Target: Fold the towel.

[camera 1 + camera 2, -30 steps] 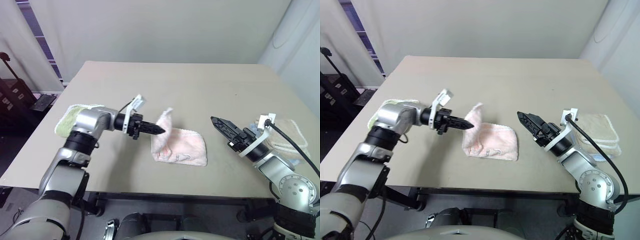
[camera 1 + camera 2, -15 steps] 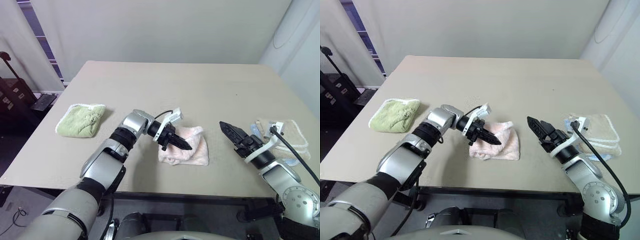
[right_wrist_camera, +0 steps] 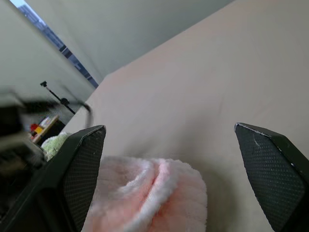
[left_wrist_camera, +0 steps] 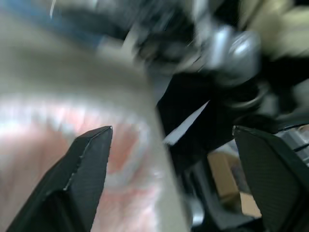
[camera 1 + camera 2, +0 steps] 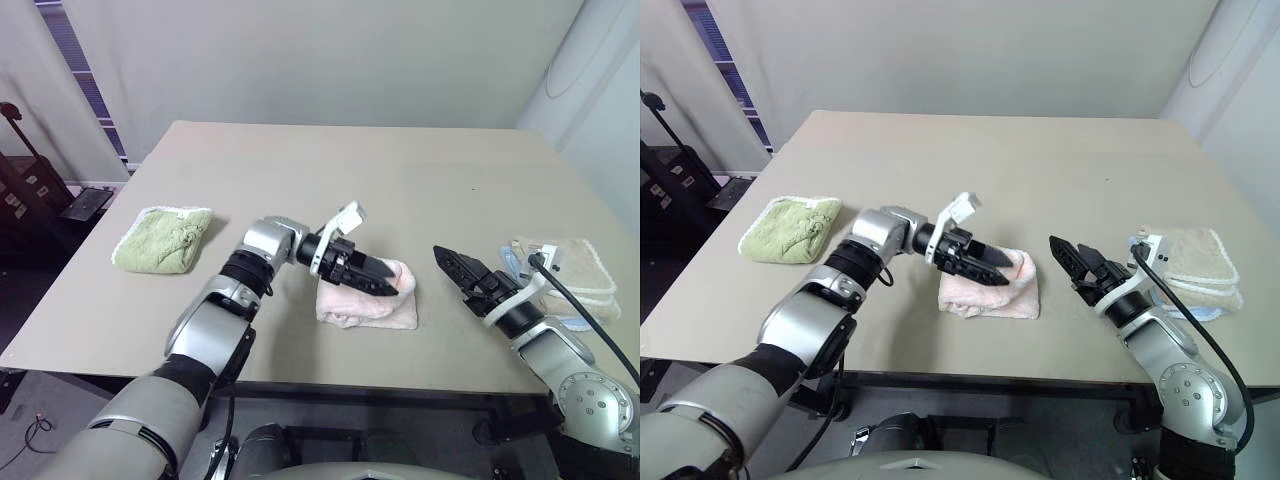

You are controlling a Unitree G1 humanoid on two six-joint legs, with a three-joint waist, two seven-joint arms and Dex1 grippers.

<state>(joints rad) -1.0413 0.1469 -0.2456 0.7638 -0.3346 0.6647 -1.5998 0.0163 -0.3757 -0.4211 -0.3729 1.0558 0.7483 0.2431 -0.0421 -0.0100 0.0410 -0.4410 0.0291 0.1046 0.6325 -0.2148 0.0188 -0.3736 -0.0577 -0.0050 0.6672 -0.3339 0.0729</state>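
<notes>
The pale pink towel (image 5: 365,305) lies folded in a small thick bundle near the table's front edge, its upper layer doubled over toward the right. My left gripper (image 5: 385,281) reaches level across the top of it from the left, fingers (image 4: 91,159) spread open and holding nothing; the pink cloth (image 4: 43,145) lies just under them. My right gripper (image 5: 446,259) hovers a short way to the right of the towel, pointing at it, open and empty. From the right wrist the towel's rounded fold (image 3: 159,193) sits low between the fingers (image 3: 79,164).
A light green towel (image 5: 165,238) lies folded at the table's left. A stack of beige and pale blue towels (image 5: 572,278) sits at the right, behind my right arm. The tan table (image 5: 400,170) stretches bare beyond the pink towel.
My left gripper carried the raised flap of the towel rightward over the rest, then opened and let it go. The flap now lies down. My right gripper stayed about where it was.
</notes>
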